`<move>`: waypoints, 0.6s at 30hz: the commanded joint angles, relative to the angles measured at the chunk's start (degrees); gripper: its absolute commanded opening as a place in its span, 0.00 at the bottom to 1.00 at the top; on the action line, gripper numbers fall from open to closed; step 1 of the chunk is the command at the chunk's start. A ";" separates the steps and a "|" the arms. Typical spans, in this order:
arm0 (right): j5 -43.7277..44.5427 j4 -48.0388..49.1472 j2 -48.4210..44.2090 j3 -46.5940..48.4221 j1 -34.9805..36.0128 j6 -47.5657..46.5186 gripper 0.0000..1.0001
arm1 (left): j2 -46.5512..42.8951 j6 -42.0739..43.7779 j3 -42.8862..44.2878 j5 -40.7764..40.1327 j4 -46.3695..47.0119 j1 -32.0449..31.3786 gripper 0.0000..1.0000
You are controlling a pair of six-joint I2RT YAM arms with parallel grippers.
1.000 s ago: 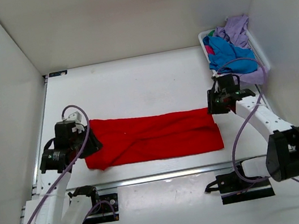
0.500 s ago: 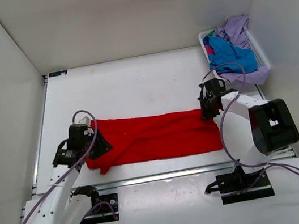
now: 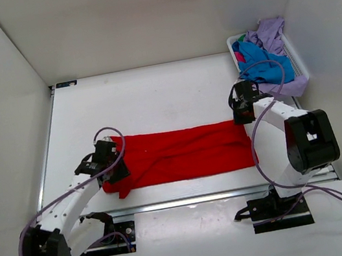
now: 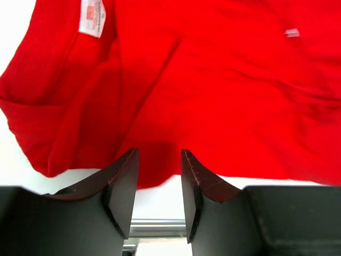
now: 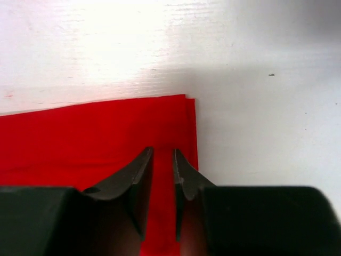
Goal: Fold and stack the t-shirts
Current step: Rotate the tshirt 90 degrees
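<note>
**Risk: uneven hold at the two ends of the red shirt**

Left gripper: fingers about half apart, holding nothing. It stands low over the near-left edge of the red shirt. The cloth there is bunched and creased, with the neck label showing. Risk: closing here may catch a loose wrinkle or only the hem, so the end slips out or the fold comes up skewed.

Shirt: lies as a long band across the near half of the table. The left end is ragged, the right end square.

Right gripper: at the far-right corner, fingers almost together with only a thin slit between. Cannot tell whether any cloth is pinched. Two layer edges show at that corner. Risk: taking the top layer alone would open the fold. With no grip at all, a lift would drag the shirt from the left end only.

Basket: far right, heaped with blue and lavender shirts, just behind the right arm. Risk: the arm's cable may snag the overhanging cloth.
</note>
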 commanded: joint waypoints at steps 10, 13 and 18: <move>-6.34 3.67 -5.52 -5.36 0.17 -1.69 0.20 | 17.62 -1.52 5.08 -10.40 6.20 -3.57 0.33; -7.41 3.67 -4.82 -6.42 0.61 -1.15 0.20 | 21.74 -0.81 7.80 -11.10 7.34 -2.78 0.30; -7.32 0.69 -2.27 -6.42 1.83 -0.37 0.19 | 29.38 0.50 14.03 -11.45 9.09 -1.81 0.27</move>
